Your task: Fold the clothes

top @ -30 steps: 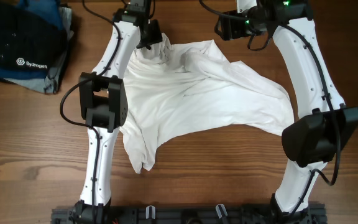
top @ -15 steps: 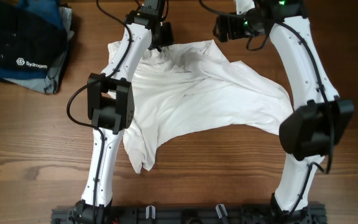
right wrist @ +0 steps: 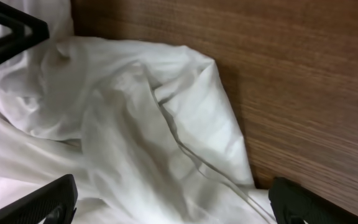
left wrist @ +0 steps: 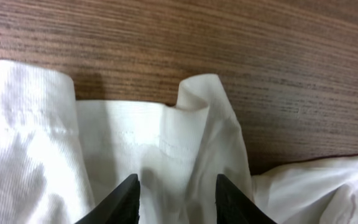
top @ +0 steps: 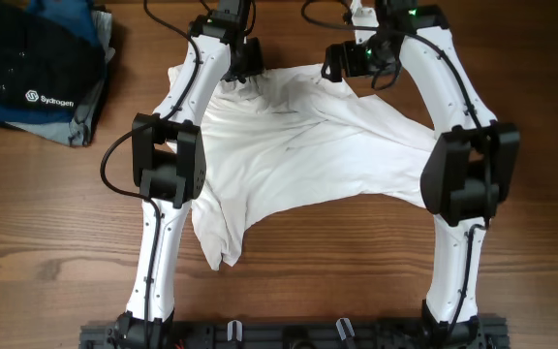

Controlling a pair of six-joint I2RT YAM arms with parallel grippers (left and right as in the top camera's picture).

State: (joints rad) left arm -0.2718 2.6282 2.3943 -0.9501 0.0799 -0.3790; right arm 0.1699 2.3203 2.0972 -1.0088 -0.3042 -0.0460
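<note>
At the table's far edge, my two claws work the top of a white shirt [top: 308,145]. It lies spread and rumpled across the middle of the table [top: 46,213], with one tail trailing toward the near side. My left claw [top: 247,63] sits on the shirt's far edge, well right of its far-left corner. Its fingers [left wrist: 126,199] stand partway apart with a stitched hem between them, and I cannot tell whether they pinch the cloth or merely straddle it. My right claw [top: 337,66] hangs released, jaws wide, over a bunched fold at the right of the top edge, holding nothing.

By my reading, the fold itself has not begun. This is the spreading step, getting both top corners in hand so the shirt can be drawn flat. The next move calls for my right claw to drop onto that fold's edge and clench a single layer. With a firm hold on the left to match, both can then pull evenly outward. Thin cloth like this may slip or drag extra layers along.

A dark stack [top: 27,68] with a white logo sits at the far-left corner, well apart from the shirt and no part of the job. My own arms cross over the shirt's two sides, hiding the cloth beneath them. The wrinkles through the middle stand in the way of a clean fold.
</note>
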